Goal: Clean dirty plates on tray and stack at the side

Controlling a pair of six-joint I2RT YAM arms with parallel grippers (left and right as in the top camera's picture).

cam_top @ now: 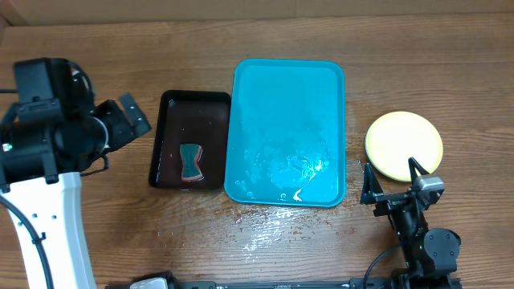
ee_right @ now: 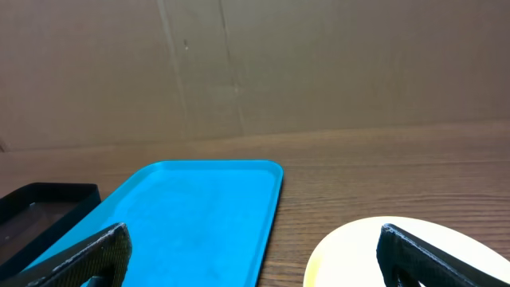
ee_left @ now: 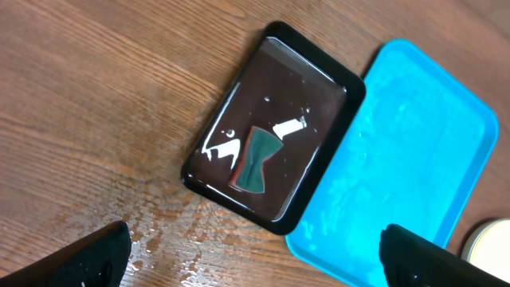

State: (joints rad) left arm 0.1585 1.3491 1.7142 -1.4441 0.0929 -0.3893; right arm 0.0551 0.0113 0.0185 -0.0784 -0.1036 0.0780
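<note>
A wooden table (cam_top: 450, 72) is carrying a wet turquoise tray (cam_top: 287, 132) at its centre. A smaller black tray (cam_top: 173, 120) is sitting against the turquoise one's left side. A yellow-green plate (cam_top: 404, 144) is lying off the tray, near the table's right edge. The left gripper (cam_top: 135, 115) is hanging wide open near the left edge, and the right gripper (cam_top: 389, 167) is gaping beside the plate. A teal sponge (cam_top: 191, 163) is soaking in the black tray.

Overhead faces straight down; left wrist looks down from high, right wrist skims low and level; all share the turquoise rectangular plastic tray (cam_top: 289, 132).
</note>
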